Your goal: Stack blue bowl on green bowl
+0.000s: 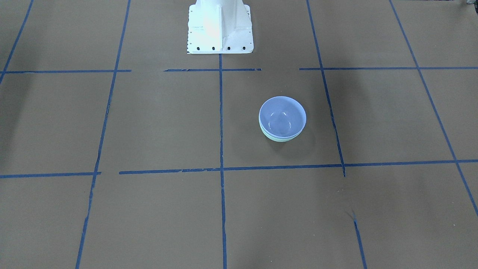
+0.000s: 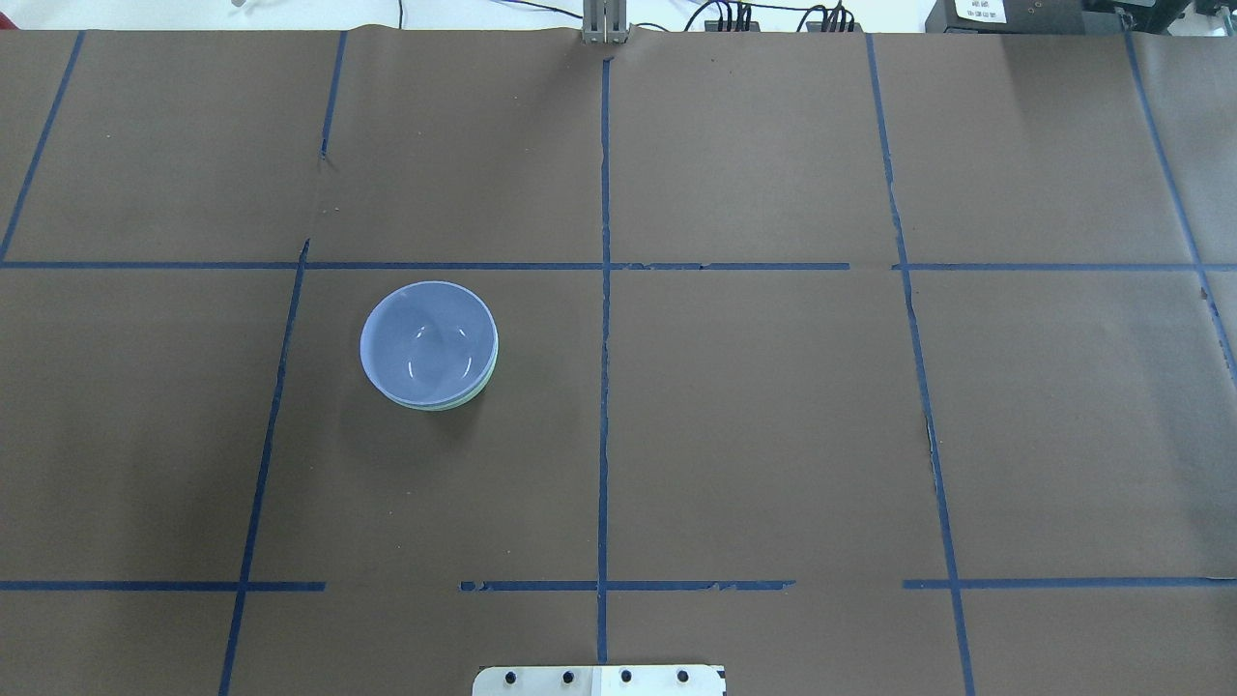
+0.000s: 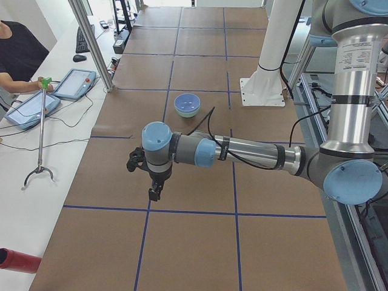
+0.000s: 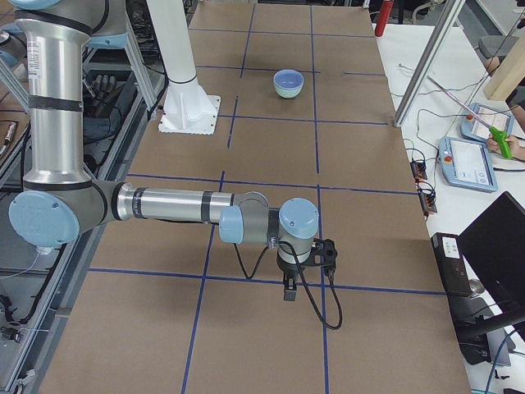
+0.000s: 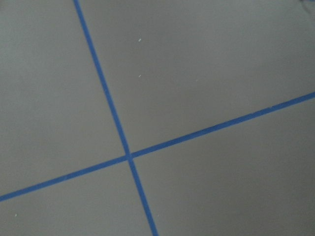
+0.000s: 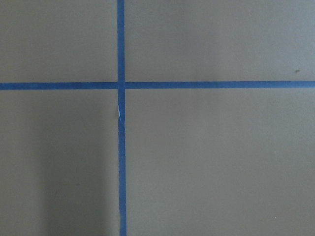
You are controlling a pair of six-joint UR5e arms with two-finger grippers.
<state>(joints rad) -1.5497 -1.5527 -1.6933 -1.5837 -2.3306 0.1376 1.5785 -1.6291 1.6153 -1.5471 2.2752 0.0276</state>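
Observation:
The blue bowl sits nested inside the green bowl, upright on the brown table. Only a thin mint rim and lower wall of the green bowl show under the blue bowl. The stack also shows far off in the side views, blue bowl. My left gripper hangs over the table far from the bowls, seen only in the exterior left view. My right gripper hangs at the other end, seen only in the exterior right view. I cannot tell whether either is open or shut.
The white robot base stands at the table's robot-side edge. Blue tape lines grid the brown paper. Metal posts, tablets and an operator are along the far side bench.

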